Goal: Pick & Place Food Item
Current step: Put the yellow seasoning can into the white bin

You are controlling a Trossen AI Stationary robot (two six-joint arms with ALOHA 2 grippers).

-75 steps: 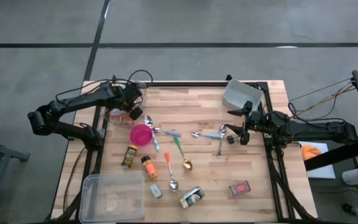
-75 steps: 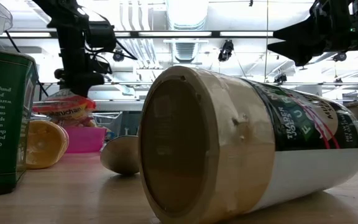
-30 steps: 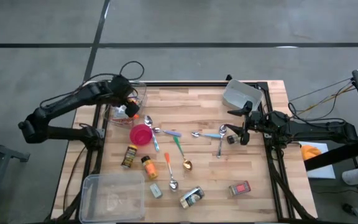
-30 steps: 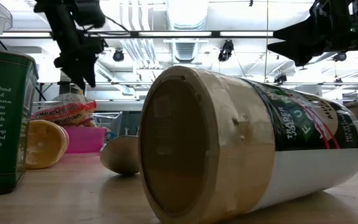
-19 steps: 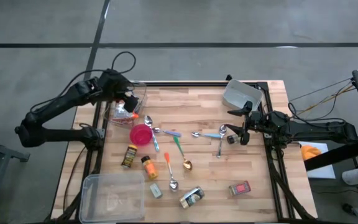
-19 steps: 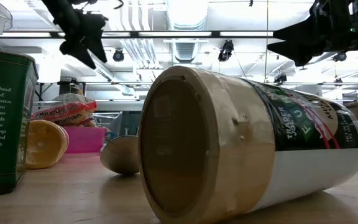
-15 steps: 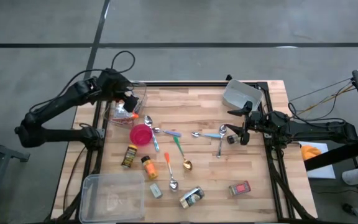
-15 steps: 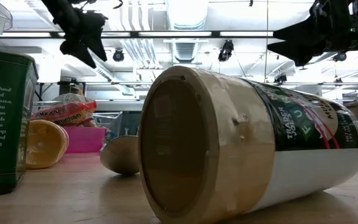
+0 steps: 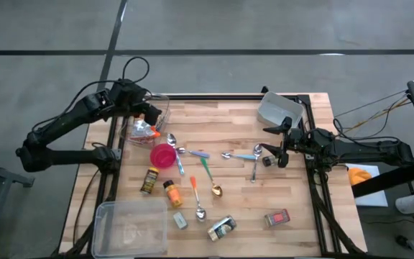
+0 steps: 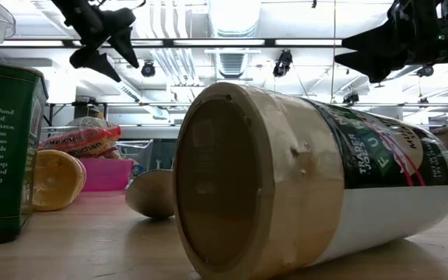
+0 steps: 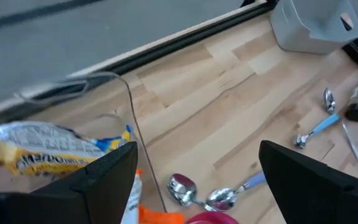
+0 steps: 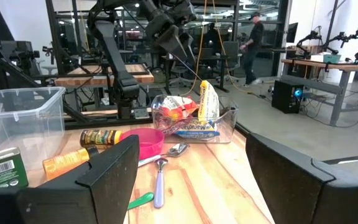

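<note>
I saw the noodle packet (image 9: 141, 129) lying in the clear bin (image 9: 161, 115) at the far left corner of the bench (image 9: 293, 187), crumpled and tilted, its white, yellow and red wrapper poking above the rim. My left gripper (image 9: 144, 109) hung above that bin, apart from the packet, fingers (image 10: 83, 57) spread wide and holding nothing. My right gripper (image 9: 270, 140) waited near the right edge, pointing level across the boards, fingers (image 12: 98, 180) released and empty as well.

The bench was pale butcher-block wood in a dark frame. Just beside the bin sat a pink bowl (image 9: 163, 155), with several spoons (image 9: 256, 152) scattered toward the middle, one with a green handle (image 9: 205, 168). A dark spice jar (image 9: 149, 180) and an orange bottle (image 9: 172, 193) lay toward the near left, next to an open clear tub (image 9: 129, 226) at the near left corner. A furikake jar (image 10: 309, 187) lay on its side by the near edge, a red packet (image 9: 277, 217) toward the near right, and a grey container (image 9: 279, 108) at the far right corner.

Beyond the bench I saw grey floor, other workbenches (image 12: 319, 65), and a person (image 12: 253, 38) walking far off.
</note>
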